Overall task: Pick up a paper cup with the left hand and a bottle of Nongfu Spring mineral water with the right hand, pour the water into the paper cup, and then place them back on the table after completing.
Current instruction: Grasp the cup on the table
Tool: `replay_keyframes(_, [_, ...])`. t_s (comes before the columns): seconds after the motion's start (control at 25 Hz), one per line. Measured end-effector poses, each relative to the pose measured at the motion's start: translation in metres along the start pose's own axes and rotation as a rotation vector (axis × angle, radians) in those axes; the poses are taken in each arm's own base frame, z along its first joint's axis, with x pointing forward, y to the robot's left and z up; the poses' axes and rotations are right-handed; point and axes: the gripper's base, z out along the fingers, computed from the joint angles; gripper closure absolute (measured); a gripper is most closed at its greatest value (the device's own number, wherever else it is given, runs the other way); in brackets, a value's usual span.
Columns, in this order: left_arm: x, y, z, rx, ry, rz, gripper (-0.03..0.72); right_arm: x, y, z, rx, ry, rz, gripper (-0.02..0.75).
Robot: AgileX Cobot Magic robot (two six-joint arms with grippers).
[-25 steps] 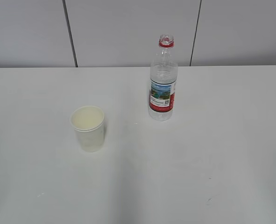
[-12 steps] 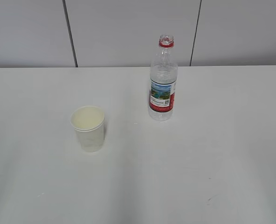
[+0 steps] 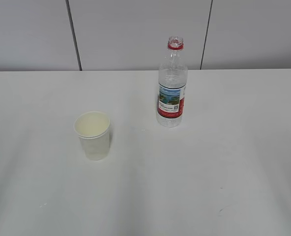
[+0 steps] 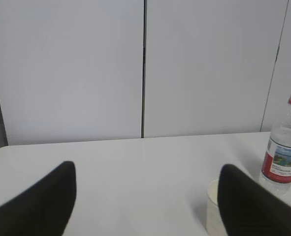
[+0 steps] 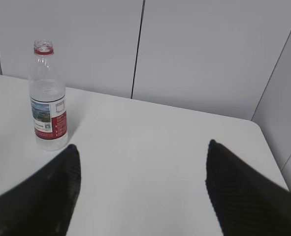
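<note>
White table [image 3: 224,162]: uncapped, red-labelled bottle [image 3: 171,83].

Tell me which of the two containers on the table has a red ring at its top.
The bottle: clear plastic, uncapped, with a red ring around its neck and a red label. The cup is plain white, without red.

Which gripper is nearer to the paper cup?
Left. In its wrist view, the paper cup sits beside the left gripper's right finger. The right gripper shows only the bottle, far left; no cup.
</note>
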Motion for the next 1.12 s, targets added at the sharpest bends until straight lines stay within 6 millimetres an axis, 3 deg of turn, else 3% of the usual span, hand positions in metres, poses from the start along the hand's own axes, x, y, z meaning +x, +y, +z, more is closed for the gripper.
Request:
replay_keyframes(0.12, [0.004, 0.0, 0.005, 0.004, -0.008, -0.027, 0.178, 0.008, -0.001, 0.009, 0.017, -0.011, 0.022, 0.152])
replay_keyframes(0.48, [0.006, 0.004, 0.03, -0.013, 0.085, -0.033, 0.198, 0.032, 0.001, 0.027, -0.001, 0.011, -0.14, 0.152])
replay_keyframes(0.68, [0.003, 0.008, 0.044, -0.035, 0.08, -0.019, 0.198, 0.036, 0.0, 0.04, 0.008, -0.045, -0.066, 0.152])
replay_keyframes(1.12, [0.01, 0.009, 0.078, -0.021, 0.18, -0.029, 0.198, 0.042, -0.005, 0.087, 0.046, 0.069, 0.047, 0.153])
